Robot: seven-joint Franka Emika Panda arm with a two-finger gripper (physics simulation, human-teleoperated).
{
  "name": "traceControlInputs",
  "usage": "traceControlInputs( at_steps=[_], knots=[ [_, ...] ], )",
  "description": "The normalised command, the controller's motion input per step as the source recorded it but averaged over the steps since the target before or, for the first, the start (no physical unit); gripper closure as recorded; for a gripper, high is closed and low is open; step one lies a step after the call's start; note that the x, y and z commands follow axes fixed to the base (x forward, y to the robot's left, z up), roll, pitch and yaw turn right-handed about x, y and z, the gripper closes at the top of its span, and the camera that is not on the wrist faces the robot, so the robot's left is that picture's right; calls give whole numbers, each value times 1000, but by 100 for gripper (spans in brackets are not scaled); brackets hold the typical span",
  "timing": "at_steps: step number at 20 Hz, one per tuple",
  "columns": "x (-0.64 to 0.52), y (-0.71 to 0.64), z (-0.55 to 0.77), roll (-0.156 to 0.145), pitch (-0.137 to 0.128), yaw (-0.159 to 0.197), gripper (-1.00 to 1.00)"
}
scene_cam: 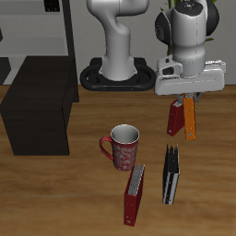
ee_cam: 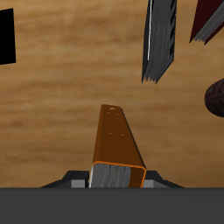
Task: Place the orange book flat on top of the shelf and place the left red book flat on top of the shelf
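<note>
My gripper (scene_cam: 189, 98) is shut on the top of the orange book (scene_cam: 190, 120), which hangs upright and slightly tilted. In the wrist view the orange book (ee_cam: 116, 144) sits between my fingers (ee_cam: 116, 180). The right red book (scene_cam: 173, 119) stands upright right beside the orange book, on the side toward the mug; it does not show in the wrist view. The shelf (scene_cam: 41, 106), a low black box with a flat bare top, stands far across the table from my gripper.
A red patterned mug (scene_cam: 123, 146) (ee_cam: 214, 98) stands mid-table. A black book (scene_cam: 171, 173) (ee_cam: 160, 39) and the left red book with a grey strip (scene_cam: 135, 194) (ee_cam: 208, 22) stand nearer the front edge. A grey rack (scene_cam: 37, 28) stands behind the shelf. A black patch (ee_cam: 7, 37) is unidentified.
</note>
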Motion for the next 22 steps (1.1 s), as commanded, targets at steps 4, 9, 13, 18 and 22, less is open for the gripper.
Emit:
traceControlInputs(
  at_steps=[4, 9, 13, 18, 22],
  knots=[
    [-288, -41, 587, -1, -70, 13, 100],
    [-177, -176, 398, -48, -13, 6, 100],
    [-382, -190, 601, -49, -41, 37, 100],
    [-397, -157, 558, -43, -46, 16, 100],
    [-328, -186, 352, -68, -35, 30, 100]
  ],
)
